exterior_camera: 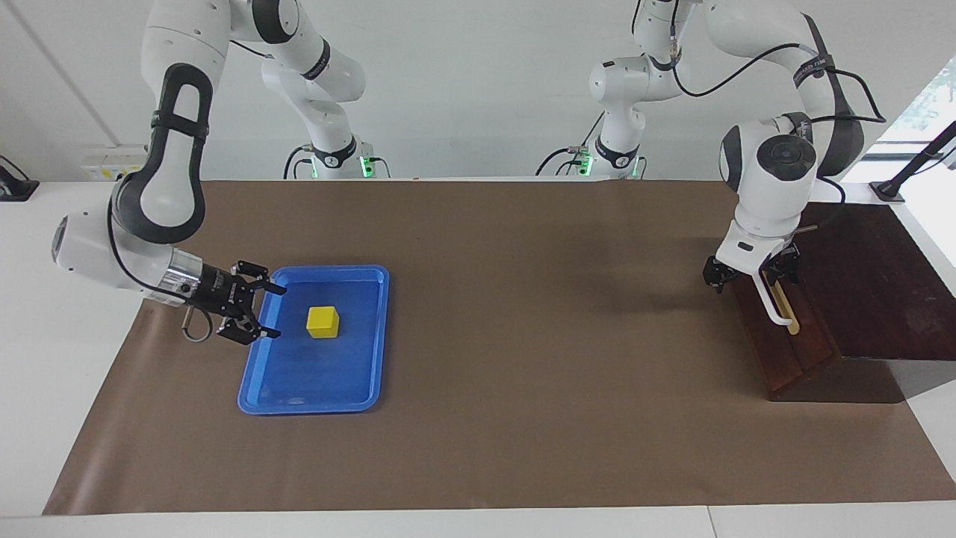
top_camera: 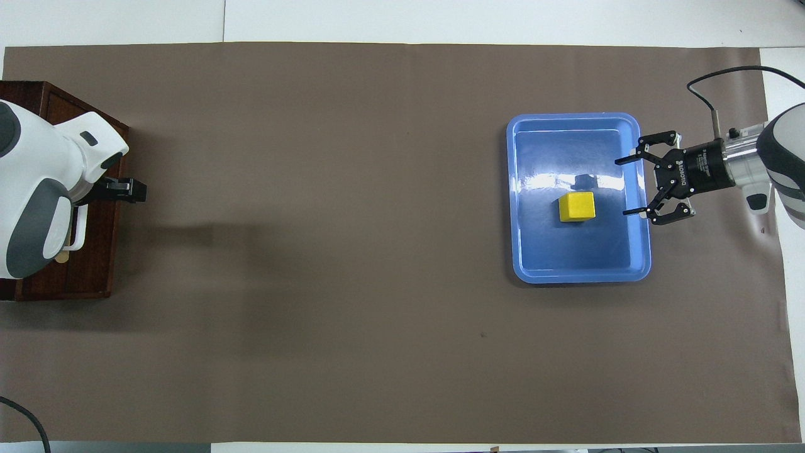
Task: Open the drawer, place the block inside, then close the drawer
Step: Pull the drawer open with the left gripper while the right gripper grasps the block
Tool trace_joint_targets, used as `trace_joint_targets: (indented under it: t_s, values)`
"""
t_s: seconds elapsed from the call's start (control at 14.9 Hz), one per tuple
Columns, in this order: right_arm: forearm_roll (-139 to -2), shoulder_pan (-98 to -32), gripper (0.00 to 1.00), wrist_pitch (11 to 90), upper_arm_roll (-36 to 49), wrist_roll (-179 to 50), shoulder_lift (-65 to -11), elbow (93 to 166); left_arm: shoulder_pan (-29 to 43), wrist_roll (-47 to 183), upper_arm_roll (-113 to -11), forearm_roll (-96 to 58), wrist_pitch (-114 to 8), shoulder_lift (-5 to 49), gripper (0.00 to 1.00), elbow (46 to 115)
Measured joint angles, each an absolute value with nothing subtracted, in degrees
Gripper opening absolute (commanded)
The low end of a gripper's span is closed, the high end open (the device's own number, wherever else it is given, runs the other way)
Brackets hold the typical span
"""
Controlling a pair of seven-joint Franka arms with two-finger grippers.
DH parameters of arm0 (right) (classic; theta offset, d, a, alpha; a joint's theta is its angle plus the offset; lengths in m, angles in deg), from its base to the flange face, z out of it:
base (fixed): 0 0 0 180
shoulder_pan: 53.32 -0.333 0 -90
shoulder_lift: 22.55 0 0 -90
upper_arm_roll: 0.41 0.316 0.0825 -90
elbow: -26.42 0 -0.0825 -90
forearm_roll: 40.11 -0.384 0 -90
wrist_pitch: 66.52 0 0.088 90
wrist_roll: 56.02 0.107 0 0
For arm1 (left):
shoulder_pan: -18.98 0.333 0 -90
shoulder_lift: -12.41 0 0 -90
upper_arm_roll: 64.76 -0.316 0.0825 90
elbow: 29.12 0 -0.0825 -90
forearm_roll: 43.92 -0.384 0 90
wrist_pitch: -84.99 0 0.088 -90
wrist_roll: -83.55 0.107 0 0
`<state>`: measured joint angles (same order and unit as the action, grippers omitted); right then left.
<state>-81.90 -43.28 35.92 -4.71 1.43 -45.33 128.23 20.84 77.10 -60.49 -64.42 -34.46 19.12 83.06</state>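
Splitting the work by reach looks like the reason for this layout: drawer cabinet at one end of the brown mat (exterior_camera: pixel 485 336), block at the other, one arm parked at each.

Dark wooden box (exterior_camera: pixel 874 291) sits mid-right of the facing view. Its drawer (exterior_camera: pixel 788 351) looks shut or nearly so, front face flush with the box, white bar handle (exterior_camera: pixel 773 302) facing the mat's centre. No pale interior showing, so judged as not yet opened.

Blue tray (exterior_camera: pixel 370 336) sits lower left of centre in the facing view and corrals the block (exterior_camera: pixel 323 321). The block rests flat on the tray floor, roughly mid-tray, nothing touching it.

Left arm comes down from the upper right of the facing view, wrist pointing steeply down, left gripper (exterior_camera: pixel 750 270) just at the upper end of the handle. Fingers are mostly hidden by the wrist in both views; jaws read as spread, no clamp on the bar visible. Contact with the handle: can't tell.

Right arm sweeps in from the upper left, forearm nearly level, right gripper (exterior_camera: pixel 272 310) slanting down over the tray's edge. Fingers (exterior_camera: pixel 275 288) wide apart, empty, aimed at the block but clear of it.

Likely next: left pulls the handle, right closes in on the block. Risk: the slanting approach could nudge the cube across the slick tray.
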Motion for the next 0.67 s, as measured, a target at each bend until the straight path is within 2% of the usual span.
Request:
trace_joint_targets:
  t_s: [0.34,0.67]
  values:
    - [-83.39,-43.25,1.00,36.24,-4.63,-1.78,-45.70,131.68,20.84,77.23,-61.26,-64.62,-39.56,19.61,1.00,85.58]
    - [-86.26,-43.50,1.00,40.76,-4.53,-4.40,-45.86,135.07,20.11,77.24,-61.29,-64.89,-42.57,20.25,1.00,85.75]
